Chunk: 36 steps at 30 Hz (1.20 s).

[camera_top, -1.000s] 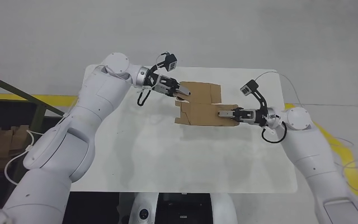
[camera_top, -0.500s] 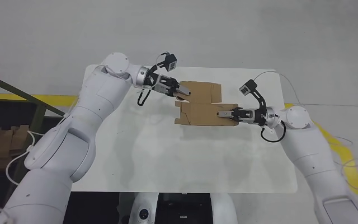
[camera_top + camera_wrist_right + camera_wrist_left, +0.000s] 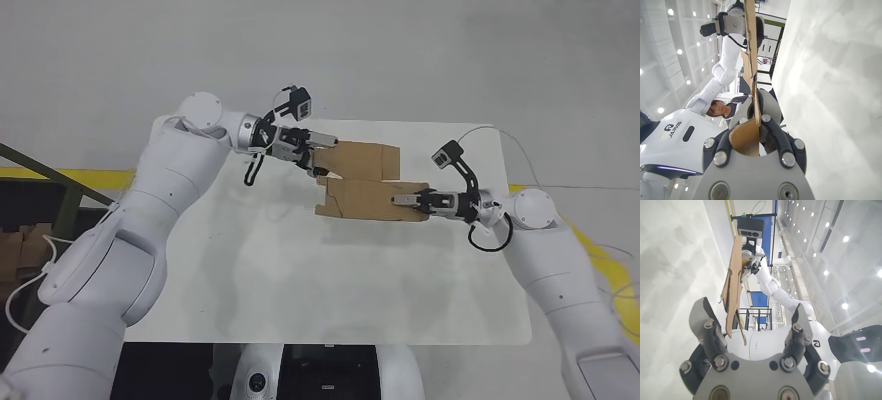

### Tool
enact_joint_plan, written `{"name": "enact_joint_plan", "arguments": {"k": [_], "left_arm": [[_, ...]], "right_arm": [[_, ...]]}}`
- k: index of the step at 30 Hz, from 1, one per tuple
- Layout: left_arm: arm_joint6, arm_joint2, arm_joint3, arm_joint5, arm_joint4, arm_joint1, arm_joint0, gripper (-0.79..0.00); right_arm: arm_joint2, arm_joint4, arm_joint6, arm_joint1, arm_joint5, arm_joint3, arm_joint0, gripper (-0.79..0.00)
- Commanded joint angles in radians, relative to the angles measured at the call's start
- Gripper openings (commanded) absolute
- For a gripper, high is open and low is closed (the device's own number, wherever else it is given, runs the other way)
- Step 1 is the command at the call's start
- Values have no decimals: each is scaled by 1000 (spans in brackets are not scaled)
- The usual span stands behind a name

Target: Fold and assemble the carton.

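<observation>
The carton (image 3: 365,181) is a flat brown cardboard blank held well above the white table (image 3: 220,290). My right gripper (image 3: 405,201) is shut on its right end; the right wrist view shows the carton (image 3: 751,56) edge-on, clamped in my right gripper (image 3: 755,108). My left gripper (image 3: 322,156) stands open at the carton's left end. Seen edge-on from the left wrist, the carton (image 3: 733,281) reaches in between the spread fingers of my left gripper (image 3: 753,315), close to one finger (image 3: 705,313), not clamped.
The table's near half and left side carry nothing. Its edges run close behind the carton at the back and past the right arm (image 3: 540,240) on the right. Yellow floor tape (image 3: 60,178) lies beyond the table's left side.
My left gripper has opened and let go of the carton's left end. The carton has shifted slightly right, still held by the right gripper.
</observation>
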Motion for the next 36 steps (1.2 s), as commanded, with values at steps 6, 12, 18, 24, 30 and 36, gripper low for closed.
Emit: {"name": "enact_joint_plan", "arguments": {"k": [6, 12, 18, 24, 30, 36], "left_arm": [[0, -4, -26, 0, -26, 16, 10, 0], [0, -4, -50, 0, -38, 31, 7, 0], [0, -1, -76, 0, -43, 43, 8, 0], [0, 4, -92, 0, -43, 48, 2, 0], [0, -1, -77, 0, -22, 45, -8, 0], [5, -11, -63, -5, 3, 40, -15, 0]], "right_arm": [[6, -31, -32, 0, 6, 9, 0, -785], [4, -70, -63, -1, 14, 3, -4, -785], [-3, -97, -80, -3, 23, -5, -5, -785], [-6, -110, -81, -4, 24, -16, -7, -785], [3, -90, -53, -3, 15, -22, -14, -785], [-3, -94, -25, -4, 11, -31, -13, -785]]}}
